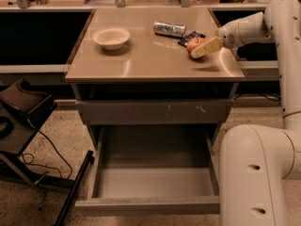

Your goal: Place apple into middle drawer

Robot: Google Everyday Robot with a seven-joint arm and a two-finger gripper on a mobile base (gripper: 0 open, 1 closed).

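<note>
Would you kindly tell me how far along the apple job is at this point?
Done: the wide shallow gray middle drawer stands pulled open. In hand: the gripper is right at the small red-orange apple, over the right side of the tan tabletop. Left: carrying the apple down and releasing it in the drawer.
</note>
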